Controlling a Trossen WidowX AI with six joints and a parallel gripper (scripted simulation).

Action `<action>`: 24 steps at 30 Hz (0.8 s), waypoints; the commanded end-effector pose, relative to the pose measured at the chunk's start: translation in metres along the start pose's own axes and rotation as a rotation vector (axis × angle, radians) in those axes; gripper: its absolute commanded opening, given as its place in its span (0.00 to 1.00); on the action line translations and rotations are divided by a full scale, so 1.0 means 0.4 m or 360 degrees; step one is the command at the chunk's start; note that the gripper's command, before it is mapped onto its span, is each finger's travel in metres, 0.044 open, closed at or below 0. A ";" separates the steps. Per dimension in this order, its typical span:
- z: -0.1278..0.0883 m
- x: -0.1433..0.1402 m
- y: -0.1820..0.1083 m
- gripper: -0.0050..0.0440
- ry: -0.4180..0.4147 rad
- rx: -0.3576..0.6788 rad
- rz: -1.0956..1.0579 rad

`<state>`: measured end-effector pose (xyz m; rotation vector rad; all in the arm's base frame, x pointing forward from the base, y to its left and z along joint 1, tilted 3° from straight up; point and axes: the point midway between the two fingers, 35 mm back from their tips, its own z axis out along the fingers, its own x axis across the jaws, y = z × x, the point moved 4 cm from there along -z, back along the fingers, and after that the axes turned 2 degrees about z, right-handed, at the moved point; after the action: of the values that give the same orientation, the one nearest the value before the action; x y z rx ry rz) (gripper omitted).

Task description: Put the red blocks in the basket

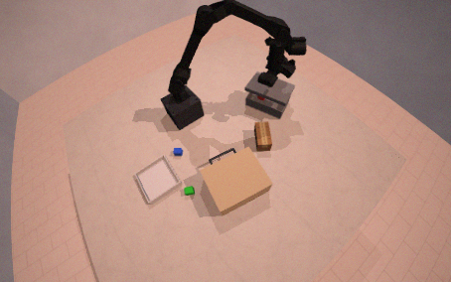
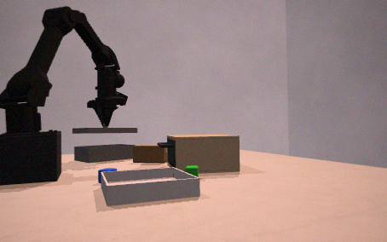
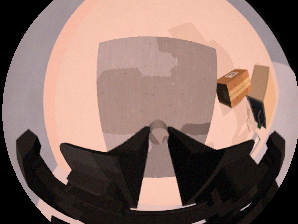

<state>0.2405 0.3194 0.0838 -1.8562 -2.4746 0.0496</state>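
My gripper [image 1: 267, 79] [image 2: 104, 124] [image 3: 158, 130] is shut on the knob of the flat dark grey lid [image 1: 283, 88] [image 2: 124, 130] [image 3: 133, 76] and holds it level a little above the dark grey box [image 1: 274, 106] [image 2: 98, 153]. A red block [image 1: 261, 98] shows inside the box under the lid's front edge. The grey basket [image 1: 172, 170] [image 2: 149, 192] stands upright and looks empty, to the front left. A blue block [image 1: 178, 151] [image 2: 106, 169] and a green block [image 1: 189, 190] [image 2: 192, 169] lie on the table beside the basket.
A large tan drawer unit [image 1: 235, 180] [image 2: 209, 152] [image 3: 260, 84] with a dark handle stands shut in the middle. A small brown box [image 1: 263, 135] [image 2: 149, 153] [image 3: 233, 87] lies between it and the grey box. The arm's black base [image 1: 183, 109] [image 2: 27, 155] stands at the back left.
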 end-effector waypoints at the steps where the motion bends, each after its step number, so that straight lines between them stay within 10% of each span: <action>1: -0.036 0.000 0.001 0.10 0.0011 -0.0017 -0.0004; 11: -0.036 0.000 0.001 0.10 0.0011 -0.0017 -0.0004; 24: -0.033 0.036 -0.256 0.10 0.0006 -0.0019 -0.0799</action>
<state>0.1646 0.3131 0.0994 -1.3630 -2.7741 0.0251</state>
